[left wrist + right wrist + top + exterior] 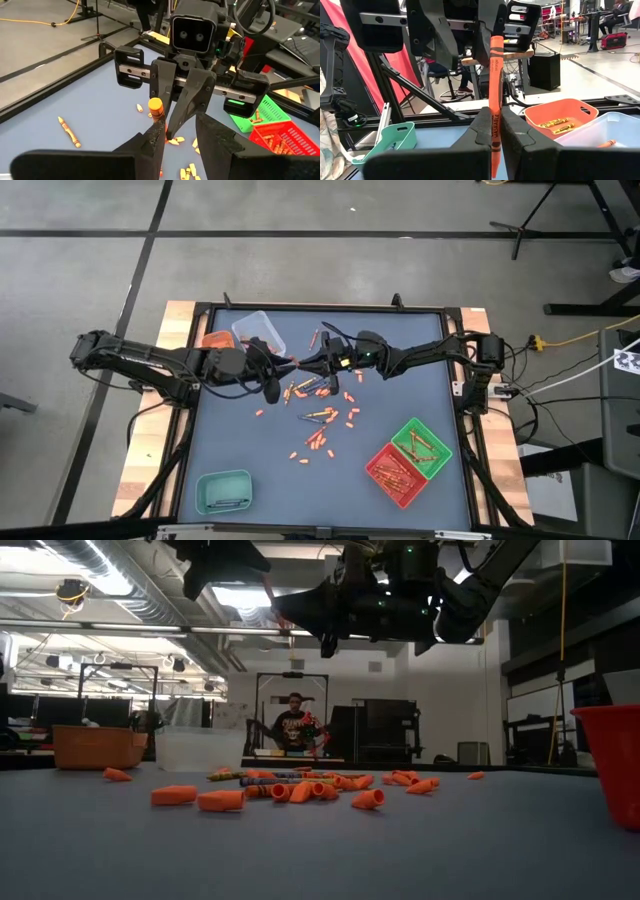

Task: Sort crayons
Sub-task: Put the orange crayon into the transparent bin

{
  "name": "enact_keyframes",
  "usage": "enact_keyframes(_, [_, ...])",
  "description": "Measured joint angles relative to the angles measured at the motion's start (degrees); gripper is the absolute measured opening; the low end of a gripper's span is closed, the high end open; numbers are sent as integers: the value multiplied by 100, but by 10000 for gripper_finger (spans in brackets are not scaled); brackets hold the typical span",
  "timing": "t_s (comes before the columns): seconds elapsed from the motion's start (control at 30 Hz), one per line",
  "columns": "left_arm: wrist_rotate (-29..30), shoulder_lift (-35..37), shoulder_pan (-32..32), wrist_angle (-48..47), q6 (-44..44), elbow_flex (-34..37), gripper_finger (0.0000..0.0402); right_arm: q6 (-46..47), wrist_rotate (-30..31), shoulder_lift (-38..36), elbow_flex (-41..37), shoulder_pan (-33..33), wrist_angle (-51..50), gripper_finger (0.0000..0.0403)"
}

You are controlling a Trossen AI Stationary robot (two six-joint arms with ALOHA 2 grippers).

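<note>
Both grippers hang high above the table's middle, facing each other. My right gripper (495,145) is shut on an orange crayon (495,85). The crayon's free end (156,105) reaches my left gripper (182,145), which is open, and lies beside one of its fingers (487,30); I cannot tell whether they touch. Many loose orange caps and a few crayons (320,418) lie flat on the blue mat below, also seen in the low view (300,790). My right gripper pinches the orange crayon's wrapped shaft (495,131) between its two fingers, toward its pointed end. The crayon runs along the fingers and sticks out past their tips toward the left gripper. It is lifted clear of the table.
A clear tray (258,330) and an orange tray (213,340) stand at the far left, a teal tray (224,492) at the near left, and a green tray (422,446) and a red tray (396,472) at the near right. A person (293,725) sits far behind the table.
</note>
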State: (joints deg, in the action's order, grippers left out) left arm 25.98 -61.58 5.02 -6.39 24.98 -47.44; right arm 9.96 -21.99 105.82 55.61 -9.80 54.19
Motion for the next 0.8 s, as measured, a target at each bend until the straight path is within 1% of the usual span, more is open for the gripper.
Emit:
enact_keyframes(0.17, [-10,0,4,-40,14,0,94,0,5,0,0,2,-5,12])
enact_keyframes(0.4, [-386,0,2,-201,102,0,94,7,-31,0,0,13,-18,12])
enact_keyframes(0.63, [-444,0,0,-498,187,0,94,9,-54,0,0,11,-8,12])
enact_keyframes(0.8, [-429,0,0,-407,161,0,94,11,-49,0,0,11,-8,12])
